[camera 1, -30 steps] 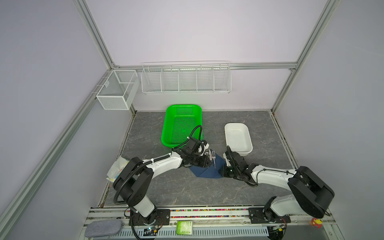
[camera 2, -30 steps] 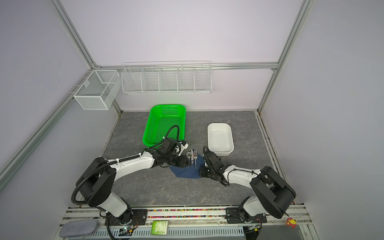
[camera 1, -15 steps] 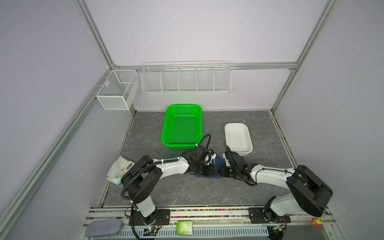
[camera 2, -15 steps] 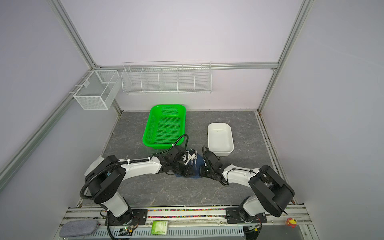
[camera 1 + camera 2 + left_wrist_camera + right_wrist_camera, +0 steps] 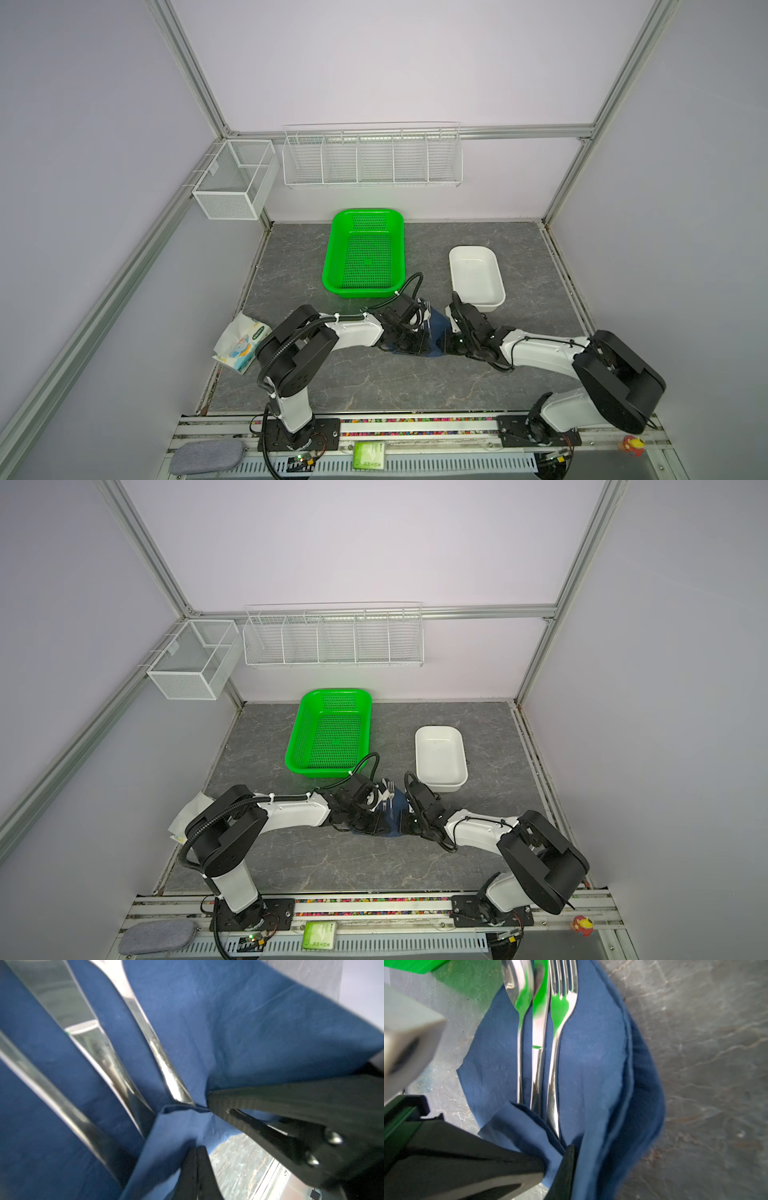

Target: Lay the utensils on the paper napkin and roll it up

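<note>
The dark blue paper napkin (image 5: pixel 436 330) (image 5: pixel 398 808) lies between my two grippers, its sides curled up. A spoon (image 5: pixel 519 1001), a knife (image 5: pixel 538 1047) and a fork (image 5: pixel 560 1014), the utensils, rest side by side on it; their heads stick out past its far edge (image 5: pixel 390 788). My left gripper (image 5: pixel 196 1148) (image 5: pixel 409 343) is shut on a lighter flap of the napkin (image 5: pixel 170 1136) that is lifted over the handle ends. At the same near end, my right gripper (image 5: pixel 568 1151) (image 5: pixel 451 343) is shut on the napkin's raised right-hand fold (image 5: pixel 602 1126).
A green plastic basket (image 5: pixel 365 253) stands just behind the left arm. The white tray (image 5: pixel 476 278) is behind the right gripper. A white tissue pack (image 5: pixel 241 345) lies at the left edge. Wire racks (image 5: pixel 372 156) hang on the back wall.
My left gripper has swung from beside the utensil heads to the napkin's near end and closed. The napkin is more bunched up. The right gripper has held its place.
</note>
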You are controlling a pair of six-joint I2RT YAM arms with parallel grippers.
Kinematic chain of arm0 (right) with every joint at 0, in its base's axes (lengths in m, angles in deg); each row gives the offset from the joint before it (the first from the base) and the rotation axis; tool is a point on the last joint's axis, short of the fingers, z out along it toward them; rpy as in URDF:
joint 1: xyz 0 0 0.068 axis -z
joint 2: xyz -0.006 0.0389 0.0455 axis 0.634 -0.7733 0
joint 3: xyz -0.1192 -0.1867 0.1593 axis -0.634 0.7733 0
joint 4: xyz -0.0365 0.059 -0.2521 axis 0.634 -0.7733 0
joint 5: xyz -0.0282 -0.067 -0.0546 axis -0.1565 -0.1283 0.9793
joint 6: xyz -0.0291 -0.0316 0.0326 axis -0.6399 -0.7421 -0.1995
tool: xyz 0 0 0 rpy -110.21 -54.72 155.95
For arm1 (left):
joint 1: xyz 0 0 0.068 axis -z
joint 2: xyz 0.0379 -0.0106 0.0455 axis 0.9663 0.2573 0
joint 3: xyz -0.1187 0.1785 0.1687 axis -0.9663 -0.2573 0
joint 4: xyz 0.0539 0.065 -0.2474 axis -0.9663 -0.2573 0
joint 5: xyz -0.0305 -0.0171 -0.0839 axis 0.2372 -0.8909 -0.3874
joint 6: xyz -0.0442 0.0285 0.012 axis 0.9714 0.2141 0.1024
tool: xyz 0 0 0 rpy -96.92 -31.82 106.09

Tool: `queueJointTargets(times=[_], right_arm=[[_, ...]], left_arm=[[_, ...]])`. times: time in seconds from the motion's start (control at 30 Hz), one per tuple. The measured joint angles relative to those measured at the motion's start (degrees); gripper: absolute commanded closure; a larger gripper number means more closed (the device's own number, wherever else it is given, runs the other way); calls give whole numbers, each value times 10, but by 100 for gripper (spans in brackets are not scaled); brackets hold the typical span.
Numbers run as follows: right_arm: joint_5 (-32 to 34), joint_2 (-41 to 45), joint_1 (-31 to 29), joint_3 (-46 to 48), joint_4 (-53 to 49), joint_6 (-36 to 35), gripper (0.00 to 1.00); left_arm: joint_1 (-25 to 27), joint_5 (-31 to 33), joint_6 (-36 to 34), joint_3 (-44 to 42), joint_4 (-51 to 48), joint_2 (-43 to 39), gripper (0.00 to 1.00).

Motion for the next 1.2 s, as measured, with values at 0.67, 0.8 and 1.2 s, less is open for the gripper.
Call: queueJointTargets(times=[0.67, 0.8, 1.2], right_arm=[[-5, 45, 0, -1, 2, 9, 86], [-10, 41, -3, -2, 11, 14, 87], [-15, 21, -14, -30, 24, 38, 93]], left_arm=[[0, 21, 2, -1, 11, 0, 100], [-1, 20, 9, -9, 25, 0, 100], [-8, 22, 28, -33, 56, -11, 100]])
